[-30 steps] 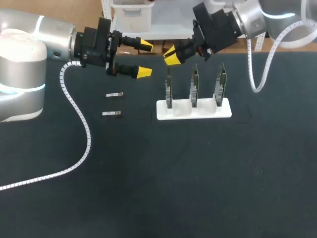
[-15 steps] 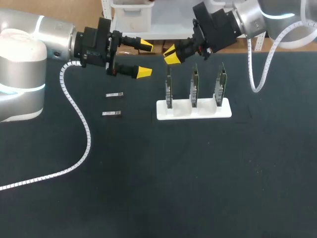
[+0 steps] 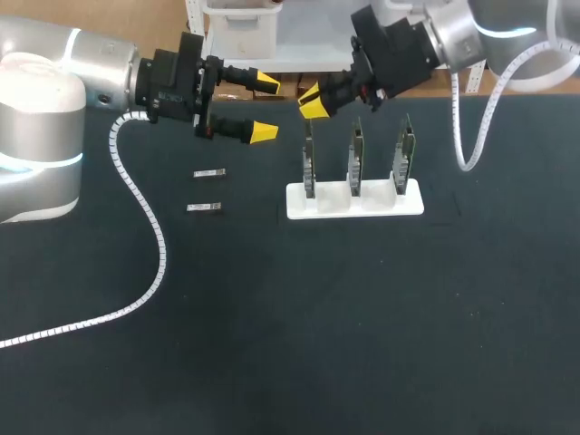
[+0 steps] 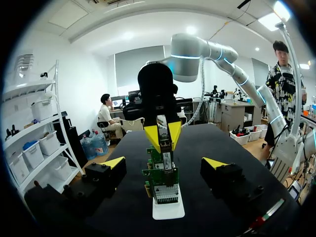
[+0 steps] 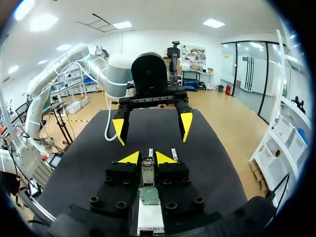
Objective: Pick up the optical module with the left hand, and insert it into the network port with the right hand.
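Observation:
My right gripper (image 3: 313,100) is shut on a small silver optical module (image 5: 147,174), which shows between its yellow tips in the right wrist view. It hangs just above the leftmost of three upright green port boards (image 3: 309,163) standing in a white holder (image 3: 412,201). My left gripper (image 3: 264,108) is open and empty, level with the right gripper and facing it from the left. In the left wrist view, the right gripper (image 4: 162,137) sits over the boards (image 4: 161,177), ahead of my open left fingers (image 4: 112,167).
Two more silver modules (image 3: 208,173) (image 3: 205,208) lie on the black table left of the holder, below my left gripper. The left arm's white cable (image 3: 149,227) trails across the table's left side. A white bin (image 3: 245,41) stands behind the table's far edge.
My right gripper has hardly moved, with the module still held. The left arm has stayed put.

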Tool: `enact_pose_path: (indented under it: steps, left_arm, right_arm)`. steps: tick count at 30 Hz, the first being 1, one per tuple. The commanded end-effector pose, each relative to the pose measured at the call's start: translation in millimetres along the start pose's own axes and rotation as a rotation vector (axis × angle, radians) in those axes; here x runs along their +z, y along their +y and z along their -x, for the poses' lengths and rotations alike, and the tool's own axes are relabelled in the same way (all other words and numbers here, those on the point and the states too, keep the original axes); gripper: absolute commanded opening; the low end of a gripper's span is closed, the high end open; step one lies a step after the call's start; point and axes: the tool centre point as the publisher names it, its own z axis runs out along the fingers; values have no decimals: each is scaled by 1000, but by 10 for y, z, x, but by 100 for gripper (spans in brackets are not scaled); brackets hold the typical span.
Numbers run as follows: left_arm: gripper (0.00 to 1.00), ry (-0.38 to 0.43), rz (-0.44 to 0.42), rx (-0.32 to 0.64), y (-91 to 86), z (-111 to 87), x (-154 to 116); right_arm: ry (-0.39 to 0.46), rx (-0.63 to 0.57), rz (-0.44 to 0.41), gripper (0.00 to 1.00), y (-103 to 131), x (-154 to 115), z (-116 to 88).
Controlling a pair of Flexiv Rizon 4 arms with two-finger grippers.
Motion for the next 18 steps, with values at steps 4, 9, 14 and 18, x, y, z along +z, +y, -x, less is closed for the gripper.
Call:
enact_pose_path:
  steps: [4, 9, 14, 18]
  left_arm:
    - [100, 1, 1, 1, -4, -2, 0]
    - [100, 1, 1, 1, -4, -2, 0]
    - [100, 1, 1, 1, -4, -2, 0]
    - [100, 1, 1, 1, -4, -2, 0]
  right_arm:
    - [-3, -4, -6, 0, 32, -23, -8]
    - [9, 0, 3, 0, 48, 12, -54]
    - [13, 2, 4, 0, 35, 27, -73]
    - [17, 1, 5, 0, 19, 33, -88]
